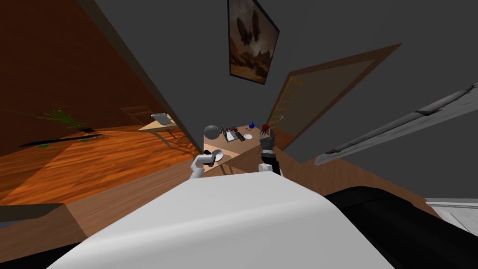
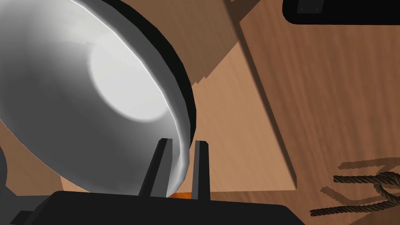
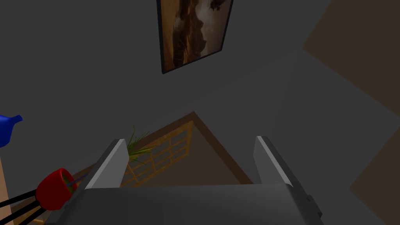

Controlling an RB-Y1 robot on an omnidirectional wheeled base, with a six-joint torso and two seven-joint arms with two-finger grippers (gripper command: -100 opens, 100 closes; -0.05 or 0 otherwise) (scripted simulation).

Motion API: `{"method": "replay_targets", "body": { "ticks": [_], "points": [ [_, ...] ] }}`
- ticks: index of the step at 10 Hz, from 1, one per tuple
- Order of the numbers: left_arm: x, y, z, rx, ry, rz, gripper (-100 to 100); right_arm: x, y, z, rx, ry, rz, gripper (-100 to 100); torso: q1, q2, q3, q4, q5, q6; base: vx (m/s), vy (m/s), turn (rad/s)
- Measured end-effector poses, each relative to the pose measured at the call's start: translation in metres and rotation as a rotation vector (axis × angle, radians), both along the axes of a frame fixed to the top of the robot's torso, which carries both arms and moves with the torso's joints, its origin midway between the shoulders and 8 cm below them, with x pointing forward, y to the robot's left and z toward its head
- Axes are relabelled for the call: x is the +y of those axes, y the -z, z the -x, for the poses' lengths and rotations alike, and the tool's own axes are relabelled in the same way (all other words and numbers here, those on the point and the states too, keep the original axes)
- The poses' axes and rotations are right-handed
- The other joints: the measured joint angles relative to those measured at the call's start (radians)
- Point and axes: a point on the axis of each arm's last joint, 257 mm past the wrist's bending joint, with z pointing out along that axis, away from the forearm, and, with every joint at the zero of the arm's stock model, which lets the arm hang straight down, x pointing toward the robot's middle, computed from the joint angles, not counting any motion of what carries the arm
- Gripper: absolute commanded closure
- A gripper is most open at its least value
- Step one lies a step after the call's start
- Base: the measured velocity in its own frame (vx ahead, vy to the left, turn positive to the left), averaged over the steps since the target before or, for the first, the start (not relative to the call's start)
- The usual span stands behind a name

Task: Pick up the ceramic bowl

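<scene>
Left gripper (image 1: 210,158), in the head view, sits at the near edge of the light brown wooden table (image 1: 242,145), right against the round white glossy bowl (image 1: 218,154). Farther back on the table lie an open grey laptop (image 1: 232,135) and a small flat white plate (image 1: 248,136). The right gripper (image 1: 266,132) is raised over the table's right side, well apart from the bowl.

From the left wrist, the left gripper (image 2: 179,172) has its two fingers (image 2: 200,168) drawn close, pinching the bowl's (image 2: 97,101) thin rim: one finger lies inside the bowl, the other outside. The bowl tilts against the tabletop (image 2: 234,129); whether it is clear of the wood I cannot tell.

From the right wrist, the right gripper (image 3: 191,162) has its fingers (image 3: 113,164) spread wide with nothing between them. A small red cup-shaped thing (image 3: 54,189) sits just beside one finger.
</scene>
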Motion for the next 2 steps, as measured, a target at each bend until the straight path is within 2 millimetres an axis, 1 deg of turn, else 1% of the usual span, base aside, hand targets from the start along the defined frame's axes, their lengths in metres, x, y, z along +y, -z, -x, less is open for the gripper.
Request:
{"method": "replay_targets", "body": {
  "ticks": [1, 2],
  "points": [
    [-0.0001, -0.0051, 0.0004, -0.001, 0.0, 0.0, 100, 0.0, 0.0, 0.0, 0.0, 0.0, 0.0, 0, 0.0, 0.0, 0.0, 0.0, 0.0, 0.0, -0.01, -0.002, 0.002],
    [-0.0001, -0.0056, 0.0011, 0.002, 0.001, 0.0, 0, 0.0, 0.0, 0.0, 0.0, 0.0, 0.0, 0, 0.0, 0.0, 0.0, 0.0, 0.0, 0.0, 0.0, 0.0, 0.0]
  ]
}}
